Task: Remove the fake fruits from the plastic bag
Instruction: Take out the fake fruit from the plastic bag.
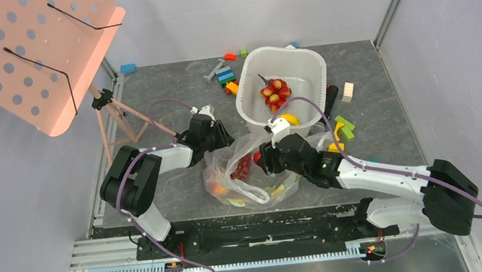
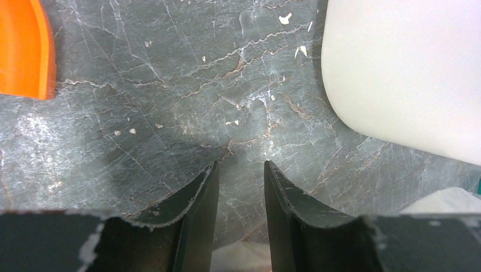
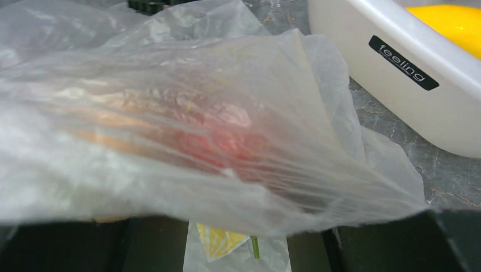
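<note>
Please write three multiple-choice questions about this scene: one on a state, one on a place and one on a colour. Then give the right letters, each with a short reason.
1. The plastic bag is:
A) flat and empty
B) holding fruits
C) lying inside the white basin

2. The grape bunch lies:
A) in the white basin
B) in the plastic bag
C) on the bare table

3. The piece next to the red and yellow fruit bunch in the white basin is:
A) blue
B) green
C) yellow

Answers:
1 B, because a dark red fruit and an orange-pink peach show through the film.
2 B, because the top view shows it inside the bag.
3 C, because the yellow piece lies at the basin's near wall.
</note>
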Available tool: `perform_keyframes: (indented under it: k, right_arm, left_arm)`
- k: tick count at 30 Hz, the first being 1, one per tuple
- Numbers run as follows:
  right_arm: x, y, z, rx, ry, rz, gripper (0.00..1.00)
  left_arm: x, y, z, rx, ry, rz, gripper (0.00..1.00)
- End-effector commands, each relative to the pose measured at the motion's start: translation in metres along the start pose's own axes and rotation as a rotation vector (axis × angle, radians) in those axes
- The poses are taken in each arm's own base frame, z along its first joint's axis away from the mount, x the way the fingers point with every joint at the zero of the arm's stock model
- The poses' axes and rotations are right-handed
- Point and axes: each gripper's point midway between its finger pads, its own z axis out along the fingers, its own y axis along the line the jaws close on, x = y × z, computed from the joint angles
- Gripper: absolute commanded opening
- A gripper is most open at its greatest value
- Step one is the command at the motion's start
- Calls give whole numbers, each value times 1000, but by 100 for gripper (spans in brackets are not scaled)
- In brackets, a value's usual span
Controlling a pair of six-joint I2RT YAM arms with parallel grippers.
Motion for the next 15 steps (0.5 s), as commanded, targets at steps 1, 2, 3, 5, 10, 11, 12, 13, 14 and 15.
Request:
perform_keyframes:
  k: [1,2,3,5,10,11,12,13,14,15]
  right_arm:
    - [-4,13,-25,-112,6,-32,47]
    - [-3,14,-29,-126,9,-40,47]
    - [-4,16,-34,-144,8,-43,47]
    - [-4,18,-42,-167,11,-49,48]
    - [-10,20,-60,-210,-22,-46,50]
    - [-11,23,-64,-227,-30,-48,50]
    - [-12,25,-67,-248,-36,-56,51]
    - [-13,27,-69,-263,-42,-63,52]
    - [-12,27,-71,-269,-44,-64,52]
    - [-11,28,-71,-277,-42,-72,52]
  left_arm:
    - [-10,-10,2,26,-28,7,42]
    - [-10,-10,2,28,-26,4,42]
    - [-10,-10,2,29,-27,4,42]
    - [-9,-10,2,28,-25,4,42]
    - [-9,-10,2,30,-24,3,42]
    - [-9,-11,2,31,-23,2,42]
    - [-9,-11,2,32,-24,2,42]
    - [-8,-11,2,32,-21,2,42]
    - [-9,-11,2,33,-23,1,42]
    - [-9,-11,2,32,-23,1,42]
